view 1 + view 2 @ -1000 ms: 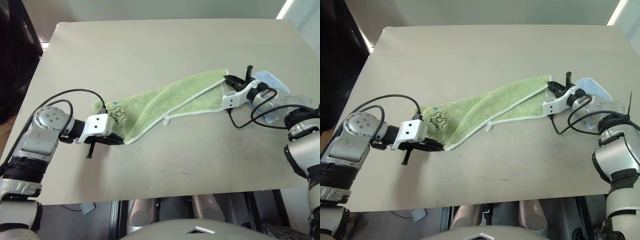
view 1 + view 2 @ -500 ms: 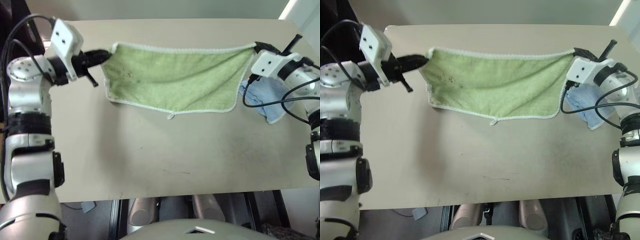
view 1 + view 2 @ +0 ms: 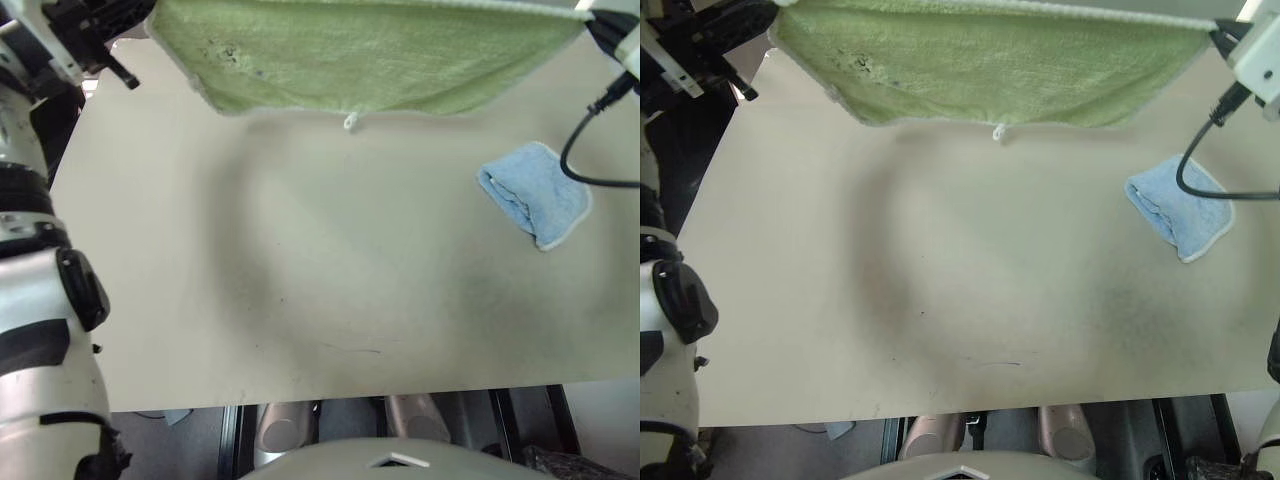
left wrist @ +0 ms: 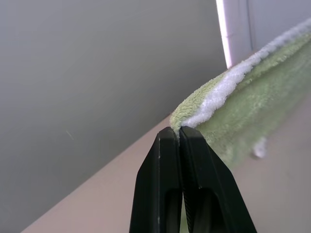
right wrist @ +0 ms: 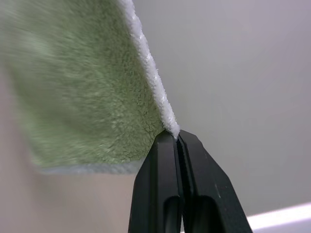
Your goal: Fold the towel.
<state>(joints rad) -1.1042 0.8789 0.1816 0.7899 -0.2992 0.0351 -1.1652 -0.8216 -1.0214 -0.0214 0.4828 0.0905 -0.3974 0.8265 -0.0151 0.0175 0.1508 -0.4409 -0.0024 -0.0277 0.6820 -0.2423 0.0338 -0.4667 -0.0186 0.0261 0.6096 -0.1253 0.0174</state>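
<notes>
- The table [image 3: 330,300] is a plain beige top, bare over most of its width, with a soft shadow across the left and middle part under the hanging cloth.
- Behind it a pale wall rises, and a bright strip of light shows at the far right corner of the room.
- On the left, the left gripper [image 4: 179,132] has its two black fingers pressed together on the white-stitched corner of the towel [image 3: 360,55].
- The towel hangs spread wide above the far half of the table, clear of the surface, its top edge pulled taut from one gripper to the other; a small dark drawing sits near its left side and a little loop tag [image 3: 350,121] dangles from the lower edge.
- On the right, a folded light blue cloth [image 3: 535,195] lies flat on the table, well apart from the towel.
- The right gripper [image 5: 176,137] is likewise clamped tight on the towel's other top corner.
- A second ago the towel lay bunched in a slanted strip on the table, pinched at both ends; now both arms have risen and drawn apart, and it is lifted open.
- The blue cloth, then partly hidden by the right arm, seems not to have shifted, though I can't be sure.
</notes>
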